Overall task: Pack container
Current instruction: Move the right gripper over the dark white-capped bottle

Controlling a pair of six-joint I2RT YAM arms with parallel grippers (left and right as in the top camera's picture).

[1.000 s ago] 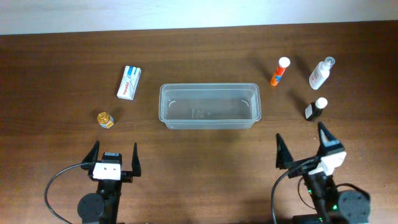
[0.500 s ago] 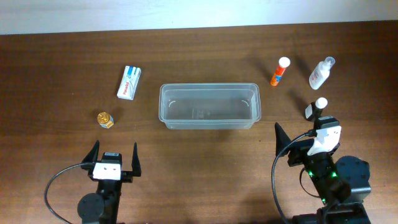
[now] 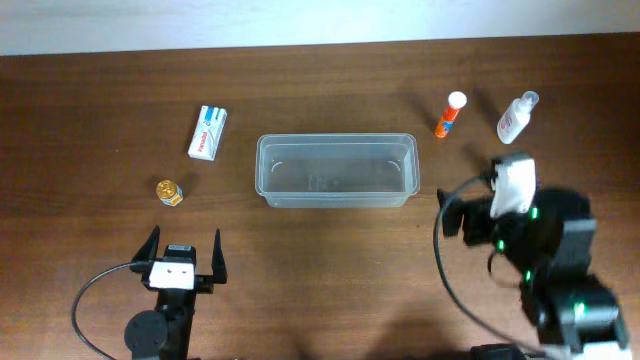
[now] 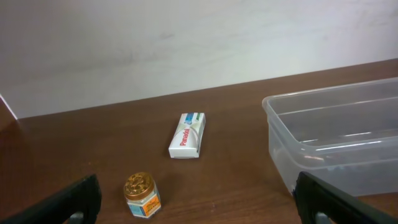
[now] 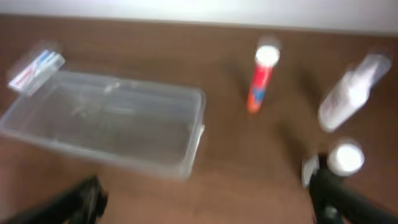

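Looking down from overhead, the container (image 3: 336, 170) sits upright around the middle of the tabletop (image 3: 330, 70), long side running left to right, roughly between the two arms and a bit farther out than both. The left fingers (image 4: 71, 200) are spread wide and released, gripping nothing, down at the near edge and well back from everything. From that wrist view the tub's corner is off to the right, a white Panadol box (image 4: 188, 134) lies flat out ahead, and a little gold-lidded jar (image 4: 142, 194) sits closer in. Both of those are on the left of the tub, apart from it and from each other. The right fingers (image 5: 339, 199) are also wide apart with nothing held, hanging just off the tub's right end. That wrist view is pretty blurry, but you can make out a small dark bottle with a white cap (image 5: 345, 159) right next to one finger, and I can't tell if it's actually touching. Farther out on that side stands an orange tube with a white cap (image 5: 261, 78), with a white bottle with a clear cap near it, both apart from the tub.
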